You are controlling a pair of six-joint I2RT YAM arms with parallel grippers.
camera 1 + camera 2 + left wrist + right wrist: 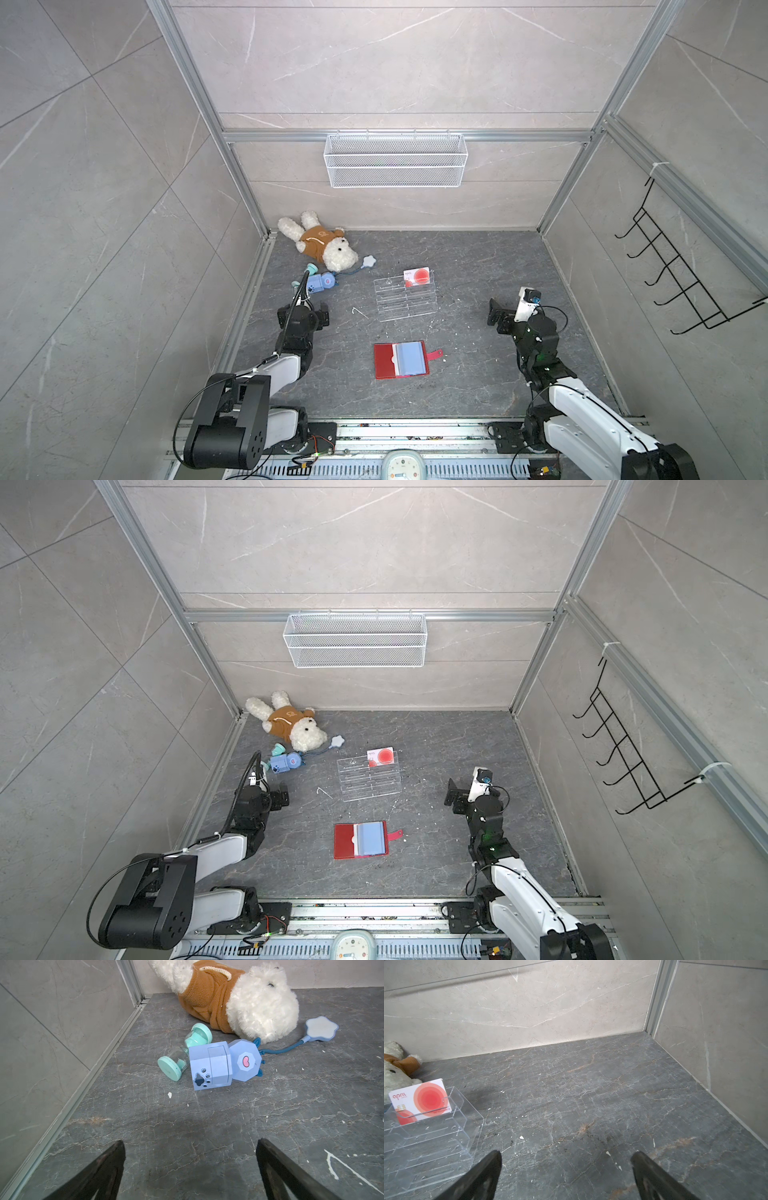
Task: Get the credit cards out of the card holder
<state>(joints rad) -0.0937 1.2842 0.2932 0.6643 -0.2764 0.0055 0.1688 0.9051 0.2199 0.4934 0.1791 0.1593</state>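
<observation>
Both arms sit off the work, the left gripper (323, 312) and the right gripper (496, 318) each with jaws spread wide, gripping nothing, pointed towards the far wall. The card holder (401, 359) lies open and flat between them, behind their fingertips towards the robot's base. Its long axis runs from one gripper to the other, and its pale blue sleeves (411, 358) and strap tab (434, 354) are on the right gripper's side, so that arm seems better placed, though the distances look near equal. One credit card (417, 277) stands in the clear stand (405, 301) ahead of both grippers; whether any remain in the sleeves I cannot tell.
</observation>
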